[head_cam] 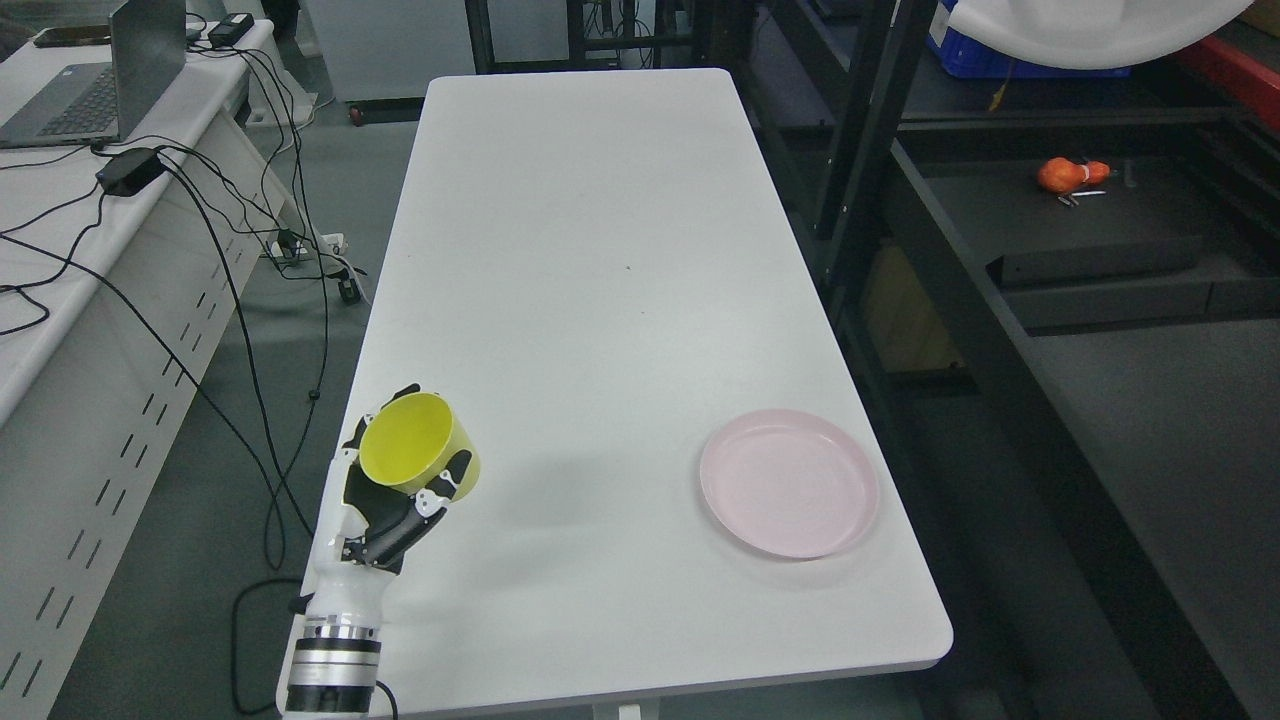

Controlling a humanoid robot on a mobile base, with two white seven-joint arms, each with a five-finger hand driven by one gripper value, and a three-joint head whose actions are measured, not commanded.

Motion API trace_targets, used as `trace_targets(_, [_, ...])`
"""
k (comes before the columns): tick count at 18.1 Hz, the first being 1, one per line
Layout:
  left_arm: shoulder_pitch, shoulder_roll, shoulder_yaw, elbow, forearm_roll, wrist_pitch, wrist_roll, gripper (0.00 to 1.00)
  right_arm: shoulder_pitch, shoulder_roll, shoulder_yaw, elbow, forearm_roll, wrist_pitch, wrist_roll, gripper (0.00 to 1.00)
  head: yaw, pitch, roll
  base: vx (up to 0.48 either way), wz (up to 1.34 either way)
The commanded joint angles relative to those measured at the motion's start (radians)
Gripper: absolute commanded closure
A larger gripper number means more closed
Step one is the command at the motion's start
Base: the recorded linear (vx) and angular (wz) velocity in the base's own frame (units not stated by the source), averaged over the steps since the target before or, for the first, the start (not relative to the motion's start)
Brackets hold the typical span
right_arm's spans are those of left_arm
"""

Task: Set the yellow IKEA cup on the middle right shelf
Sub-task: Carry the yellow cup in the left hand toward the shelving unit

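Observation:
My left hand (400,480) comes in from the lower left and is shut on the yellow cup (415,443). The cup is held tilted, its open mouth facing up and toward the camera, over the front left part of the white table (600,250). Fingers wrap the cup's back and lower side. The dark metal shelf unit (1050,250) stands to the right of the table, far from the hand. My right arm is out of view.
A pink plate (789,482) lies at the table's front right. An orange object (1070,174) sits on a shelf level at right. A desk with a laptop (90,90) and hanging cables (250,250) stands at left.

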Motion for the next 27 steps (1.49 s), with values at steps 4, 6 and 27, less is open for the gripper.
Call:
trace_targets(4, [-0.017,0.018,-0.005,-0.082,0.003,-0.002,0.001,1.00,0.014,-0.017,0.017,0.000,-0.025,0.001,-0.001,0.01,0.0000,0.000,0.000,-0.143,-0.20])
trace_targets(6, [-0.016,0.018,-0.007,-0.082,0.003,-0.003,0.001,1.00,0.014,-0.017,0.017,0.000,-0.025,0.001,-0.001,0.01,0.0000,0.000,0.000,-0.163,-0.22])
trace_targets(27, [0.003,0.018,-0.321,-0.082,0.003,-0.068,0.010,1.00,0.014,-0.017,0.017,0.000,-0.025,0.001,-0.001,0.01,0.0000,0.000,0.000,-0.211,-0.48])
